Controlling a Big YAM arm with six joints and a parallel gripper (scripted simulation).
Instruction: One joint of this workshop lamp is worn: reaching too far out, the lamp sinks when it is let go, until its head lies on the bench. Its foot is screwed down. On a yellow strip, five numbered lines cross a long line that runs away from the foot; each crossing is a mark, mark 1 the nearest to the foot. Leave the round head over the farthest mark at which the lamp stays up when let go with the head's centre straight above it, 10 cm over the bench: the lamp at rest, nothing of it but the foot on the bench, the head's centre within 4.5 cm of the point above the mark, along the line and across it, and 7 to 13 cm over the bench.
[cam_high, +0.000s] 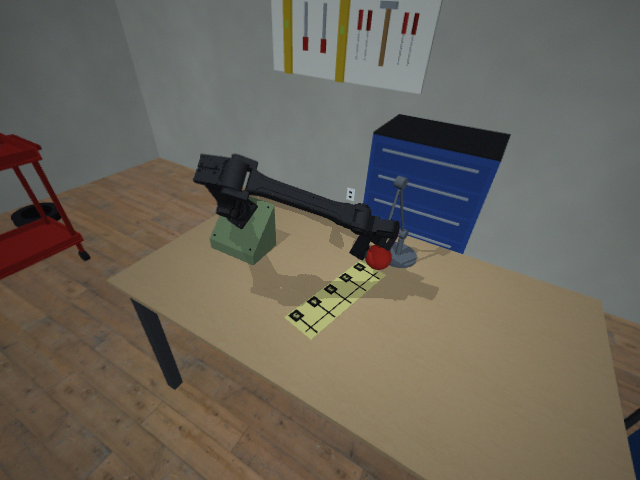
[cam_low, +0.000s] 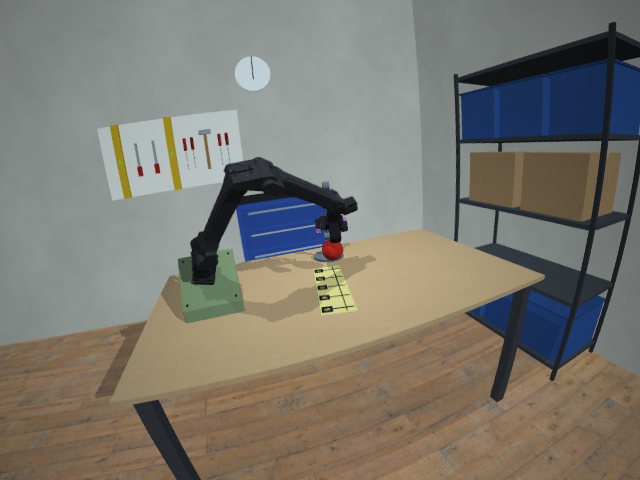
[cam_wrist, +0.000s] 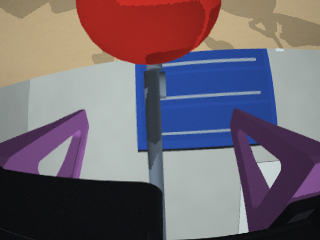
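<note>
The lamp has a grey foot (cam_high: 404, 256) (cam_low: 317, 256) on the bench (cam_high: 465, 361) (cam_low: 413, 279), thin grey arms with a joint (cam_high: 400, 181) and a round red head (cam_high: 378, 256) (cam_low: 332, 250) (cam_wrist: 148, 7). The head hangs a little above the bench, at the near-foot end of the yellow strip (cam_high: 325, 322) (cam_low: 348, 302), by mark 1. My gripper (cam_low: 333, 237) (cam_wrist: 159, 117) is open. Its purple fingers stand apart on either side of the lamp's grey rod (cam_wrist: 155, 140), just behind the head, without touching it. In the top view the fingers are hidden behind the wrist and the head.
My arm rises from a green block (cam_high: 253, 237) (cam_low: 211, 299) at the bench's back left. A blue drawer cabinet (cam_high: 439, 175) (cam_low: 273, 224) (cam_wrist: 214, 94) stands behind the bench. A red cart (cam_high: 25, 227) is at the left, a shelf rack (cam_low: 542, 206) at the right.
</note>
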